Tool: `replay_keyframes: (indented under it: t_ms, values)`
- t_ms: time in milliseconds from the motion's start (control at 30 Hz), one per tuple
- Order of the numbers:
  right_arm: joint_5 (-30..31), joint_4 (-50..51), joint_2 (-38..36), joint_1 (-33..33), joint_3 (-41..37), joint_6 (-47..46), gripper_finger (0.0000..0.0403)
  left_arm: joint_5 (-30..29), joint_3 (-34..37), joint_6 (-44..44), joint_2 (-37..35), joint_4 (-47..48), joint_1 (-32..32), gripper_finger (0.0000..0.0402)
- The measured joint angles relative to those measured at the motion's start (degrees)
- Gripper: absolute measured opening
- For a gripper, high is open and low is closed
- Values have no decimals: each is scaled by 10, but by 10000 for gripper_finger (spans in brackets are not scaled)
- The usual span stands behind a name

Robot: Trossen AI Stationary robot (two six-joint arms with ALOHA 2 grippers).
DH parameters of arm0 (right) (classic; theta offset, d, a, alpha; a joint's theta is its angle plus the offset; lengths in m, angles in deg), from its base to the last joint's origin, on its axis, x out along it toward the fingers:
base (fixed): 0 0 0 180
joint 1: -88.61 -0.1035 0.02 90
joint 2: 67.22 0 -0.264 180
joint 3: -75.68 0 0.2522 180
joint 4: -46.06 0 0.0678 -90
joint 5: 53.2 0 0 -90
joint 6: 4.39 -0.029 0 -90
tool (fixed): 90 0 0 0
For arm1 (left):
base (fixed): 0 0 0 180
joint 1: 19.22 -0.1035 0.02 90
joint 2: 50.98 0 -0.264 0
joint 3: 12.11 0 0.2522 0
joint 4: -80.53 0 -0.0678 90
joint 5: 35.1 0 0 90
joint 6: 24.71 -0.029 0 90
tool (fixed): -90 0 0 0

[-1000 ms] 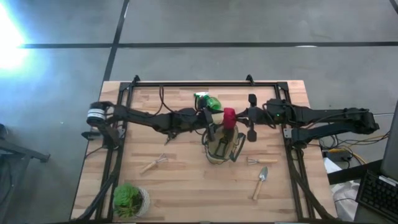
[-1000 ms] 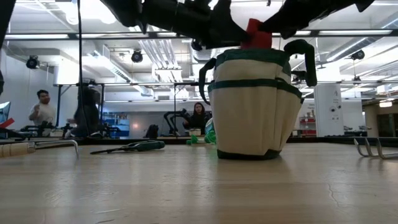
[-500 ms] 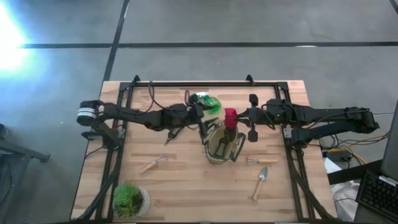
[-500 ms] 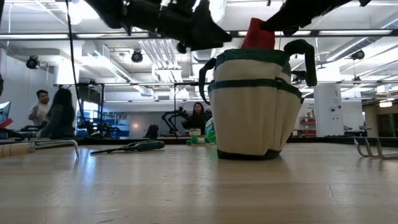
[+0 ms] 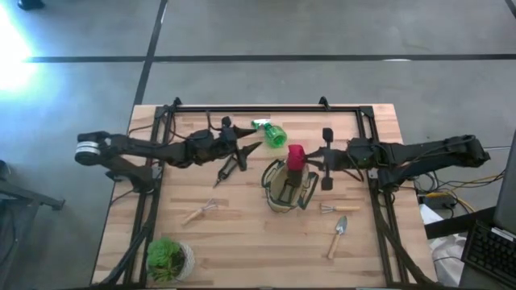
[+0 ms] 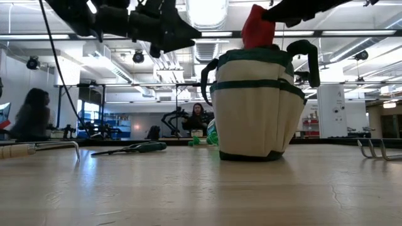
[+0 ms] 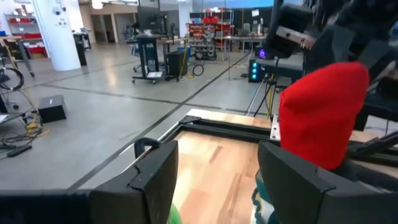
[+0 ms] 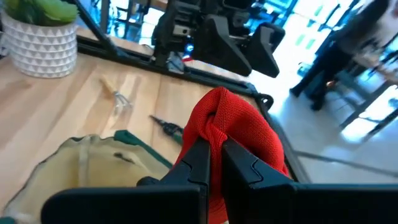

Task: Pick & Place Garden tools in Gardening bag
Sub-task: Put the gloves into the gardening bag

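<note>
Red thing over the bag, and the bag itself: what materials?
The red item: looks like knit or mesh fabric, matte; a fine weave texture and soft folds show where the right hand pinches it. The gardening bag: seemingly canvas-like cloth, matte beige with dark green trim, seams and a slightly slumped rim.

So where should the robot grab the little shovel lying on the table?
Probably by the wooden handle of the trowel, coming straight down from above. It lies flat and by itself near the table's front right, and the handle is slim and straight, while the metal blade is wide and flat.
</note>
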Motion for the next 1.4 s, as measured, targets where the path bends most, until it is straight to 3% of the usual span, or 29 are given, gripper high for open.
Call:
replay_keyframes:
  t_ms: [267, 433, 1000, 1400]
  values:
    - [181, -121, 5, -94, -65, 59, 8, 0, 13, 4, -16, 4, 0, 220]
    - [284, -142, 7, -143, -77, 79, 8, 0, 13, 7, -14, 4, 0, 220]
    - [283, -141, 62, -153, -77, 3, 8, 0, 13, 8, -13, 2, 0, 220]
    - [316, -139, 103, -152, -77, -74, 8, 0, 13, 8, -13, 2, 0, 220]
